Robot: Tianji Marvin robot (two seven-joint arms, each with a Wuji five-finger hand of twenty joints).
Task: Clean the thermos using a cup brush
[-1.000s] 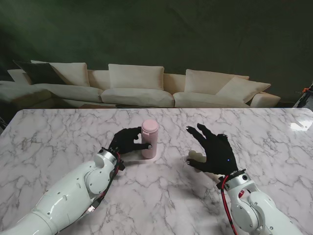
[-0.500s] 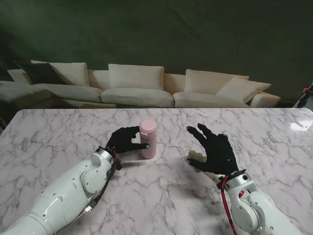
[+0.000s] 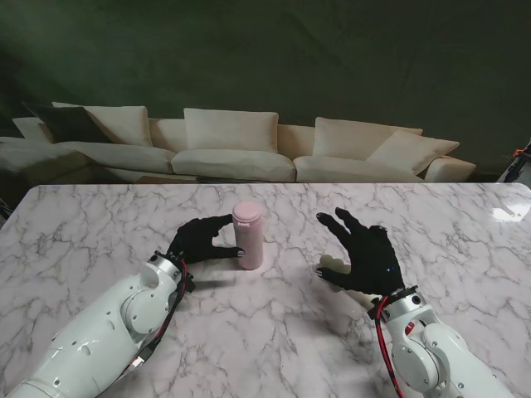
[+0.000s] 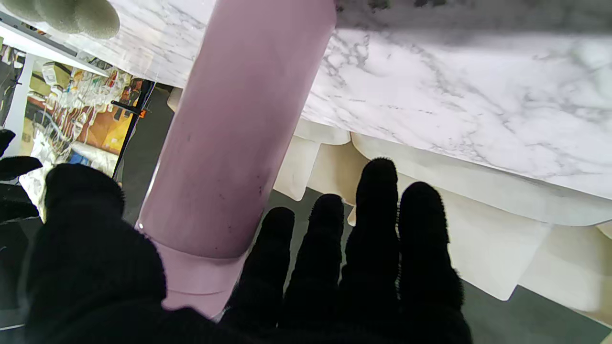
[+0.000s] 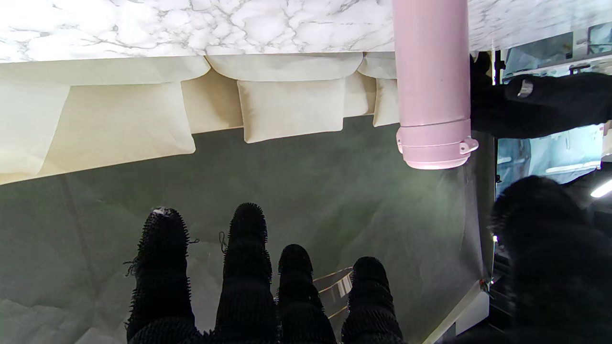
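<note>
Across the far edge of the white grey-veined marble table (image 3: 99, 224) you are looking at a long cream fabric sofa (image 3: 241, 153) with loose cushions, sitting against a dark green wall, well apart from the work. Near the middle of the table, a little to your left, the tall pale pink cylindrical thermos (image 3: 249, 235) is standing upright with its lid on; the right wrist view is showing a slightly wider lid band with a small tab on it (image 5: 434, 143). Nothing is standing between either hand and the bottle. Your black-gloved left hand (image 3: 202, 240) is reaching in just beside the thermos on its left, thumb and fingers spread around the body; from the left wrist view the fingers (image 4: 377, 229) are looking apart and straight, and you cannot tell whether any of them is touching the pink wall. Your black-gloved right hand (image 3: 365, 257) is hovering to the right of the thermos, clearly apart from it, fingers splayed and gripping nothing. Under that palm a small pale object (image 3: 334, 266) is lying on the marble, too hidden to identify.
</note>
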